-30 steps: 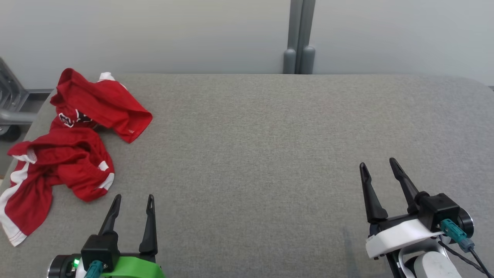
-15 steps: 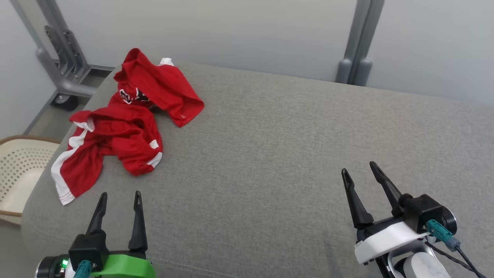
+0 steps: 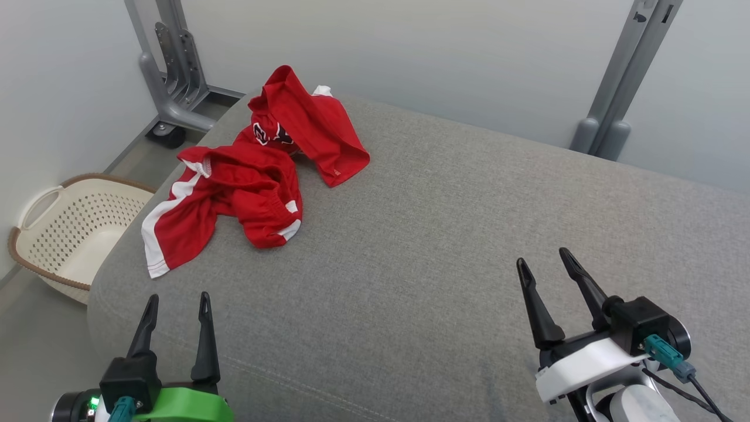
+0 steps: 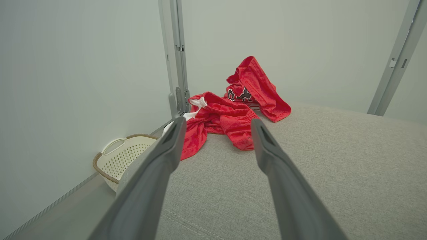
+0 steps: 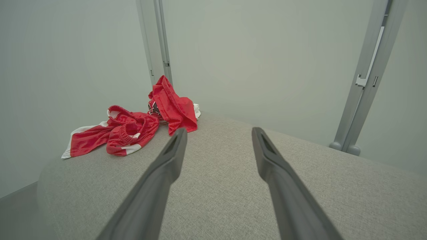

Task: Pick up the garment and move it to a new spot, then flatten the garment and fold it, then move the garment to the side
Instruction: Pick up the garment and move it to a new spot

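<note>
Down front, the left gripper (image 3: 179, 296) and right gripper (image 3: 542, 257) hover low over the grey padded table (image 3: 457, 234), both spread wide and holding nothing. Off the left edge, a cream basket (image 3: 76, 223) sits on the floor. Further out, the red garment (image 3: 258, 176) lies crumpled at the far left corner, well apart from both.

A grey fabric-topped table (image 3: 469, 234) spreads wide. Off its left edge, down on the floor (image 3: 35, 351), sits a cream perforated basket (image 3: 76, 228). Behind the table stand two grey metal posts against a pale wall (image 3: 439, 53) — the left post (image 3: 170, 76) on a dark wheel (image 3: 161, 130), the right post (image 3: 621, 88) leaning.
</note>
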